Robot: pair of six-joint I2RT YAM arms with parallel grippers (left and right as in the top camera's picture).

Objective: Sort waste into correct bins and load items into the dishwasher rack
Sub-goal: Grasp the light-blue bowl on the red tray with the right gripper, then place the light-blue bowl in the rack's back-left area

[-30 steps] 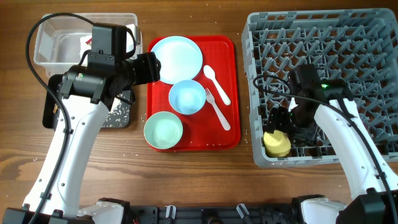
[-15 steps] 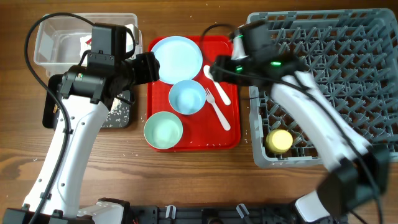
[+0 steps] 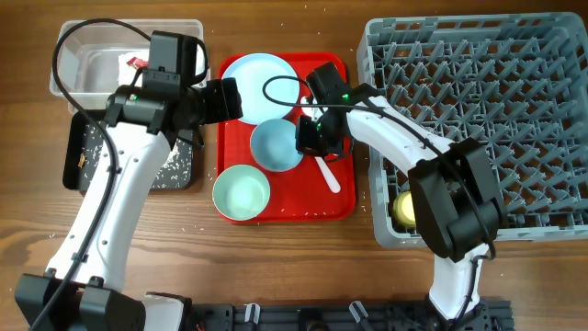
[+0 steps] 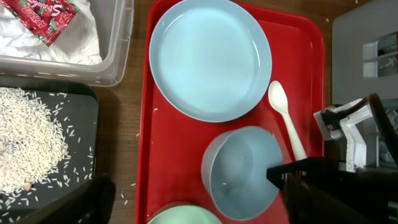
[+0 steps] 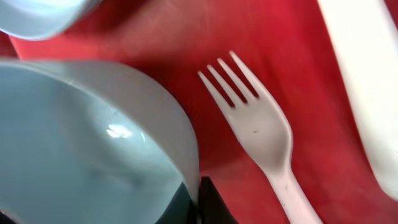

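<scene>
Blocking most of the spoon (image 4: 285,115) in the overhead view, the R arm lies across the red tray (image 3: 303,204). Only the L wrist cam shows the spoon well: bowl end toward the plate (image 3: 262,81), handle running away under the R gripper (image 3: 310,138). The yellow cup (image 3: 401,207) sits in the rack (image 3: 533,110) at its near L corner, partly covered by the R arm. The mint bowl (image 3: 241,191) is cut off at the bottom of the L wrist frame.

The R wrist cam shows only two dark fingertips (image 5: 208,202) at the frame's bottom edge. The rim of the light blue bowl (image 3: 274,147) is pinched between them, so the R gripper is clenched on that rim, fork side. The fork (image 5: 261,134) lies flat on the tray just beside the bowl, long axis diagonal, tines toward the plate, handle toward the tray's near R corner.

The L gripper (image 3: 230,99) hangs at the plate's edge, fingers spread wide & blurred, holding nothing. Napkin (image 4: 62,43) w/ red wrapper (image 4: 46,14) lies in the clear tub (image 4: 118,37); rice (image 4: 31,140) on the black tray (image 4: 87,155).
</scene>
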